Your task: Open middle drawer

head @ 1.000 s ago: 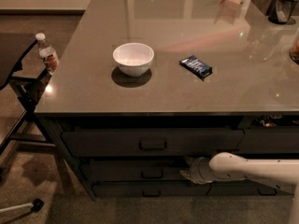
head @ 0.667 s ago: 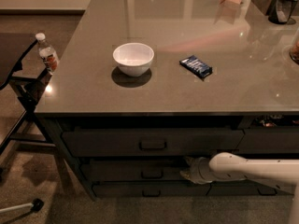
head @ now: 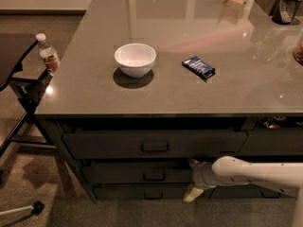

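The middle drawer (head: 137, 172) is the dark grey front second from the top under the counter, with a small loop handle (head: 154, 176) at its centre. It looks shut, in line with the fronts above and below. My gripper (head: 190, 178) comes in low from the right on a white arm (head: 255, 171). It sits at the drawer's right end, to the right of the handle and apart from it. The gripper is open, with one light fingertip (head: 191, 162) above the other and nothing between them.
A taller top drawer (head: 151, 143) and a thin bottom drawer (head: 142, 193) flank the middle one. On the counter (head: 94, 93) stand a white bowl (head: 135, 59) and a blue packet (head: 198, 67). A water bottle (head: 48, 55) and a dark chair (head: 14, 79) are at the left.
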